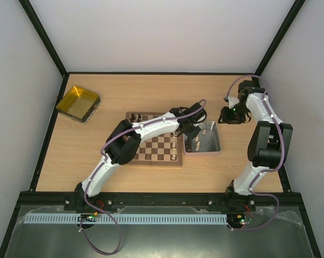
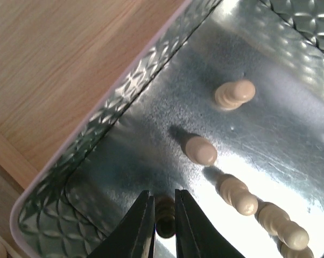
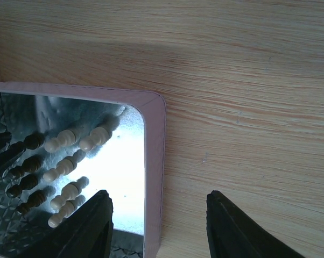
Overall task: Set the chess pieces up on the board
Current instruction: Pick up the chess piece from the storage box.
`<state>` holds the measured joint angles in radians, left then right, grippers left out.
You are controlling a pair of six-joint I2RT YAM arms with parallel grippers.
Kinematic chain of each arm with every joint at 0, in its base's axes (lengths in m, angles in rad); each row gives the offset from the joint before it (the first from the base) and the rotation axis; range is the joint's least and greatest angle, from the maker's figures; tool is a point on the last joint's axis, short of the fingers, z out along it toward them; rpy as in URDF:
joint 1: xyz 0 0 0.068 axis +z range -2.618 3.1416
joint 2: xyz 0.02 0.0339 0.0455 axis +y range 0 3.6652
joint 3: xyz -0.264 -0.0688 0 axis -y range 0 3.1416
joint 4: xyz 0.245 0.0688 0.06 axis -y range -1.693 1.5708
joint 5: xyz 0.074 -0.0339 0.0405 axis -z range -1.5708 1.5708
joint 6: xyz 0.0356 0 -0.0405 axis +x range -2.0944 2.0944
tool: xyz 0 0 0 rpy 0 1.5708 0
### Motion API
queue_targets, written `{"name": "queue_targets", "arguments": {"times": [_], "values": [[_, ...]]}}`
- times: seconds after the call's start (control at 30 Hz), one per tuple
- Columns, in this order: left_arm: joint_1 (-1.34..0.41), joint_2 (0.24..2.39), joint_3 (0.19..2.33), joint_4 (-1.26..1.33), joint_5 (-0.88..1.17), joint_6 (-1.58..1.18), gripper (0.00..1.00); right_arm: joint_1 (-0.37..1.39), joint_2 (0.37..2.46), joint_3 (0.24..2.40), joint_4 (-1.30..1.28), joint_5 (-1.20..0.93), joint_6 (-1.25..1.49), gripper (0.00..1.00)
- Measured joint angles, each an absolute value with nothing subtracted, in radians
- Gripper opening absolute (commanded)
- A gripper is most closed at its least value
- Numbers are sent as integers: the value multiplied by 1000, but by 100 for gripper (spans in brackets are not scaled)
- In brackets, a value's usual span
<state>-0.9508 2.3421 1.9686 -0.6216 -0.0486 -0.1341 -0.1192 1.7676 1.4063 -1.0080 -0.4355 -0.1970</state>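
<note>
Inside the tray [image 2: 97, 129], left claw [image 2: 163, 198] is slightly open at a dark chessman [image 2: 165, 219].

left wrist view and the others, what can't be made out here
- Left wrist: the dark piece between the fingers of the left hand is in shadow; its type and whether it is gripped are unclear.
- Top external: the left arm covers part of the board; chessmen there are too small to name.
- Right wrist: the metal tray is cut off by the left edge.
</note>
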Motion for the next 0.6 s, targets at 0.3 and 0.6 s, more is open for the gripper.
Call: {"name": "queue_targets", "arguments": {"times": [0.3, 0.6], "values": [[-954, 2366, 2013, -675, -66, -113, 22, -119, 1768, 1405, -1009, -443, -205, 47], [-955, 2366, 2013, -696, -83, -112, 25, -119, 1768, 1397, -1010, -447, -220, 47]]}}
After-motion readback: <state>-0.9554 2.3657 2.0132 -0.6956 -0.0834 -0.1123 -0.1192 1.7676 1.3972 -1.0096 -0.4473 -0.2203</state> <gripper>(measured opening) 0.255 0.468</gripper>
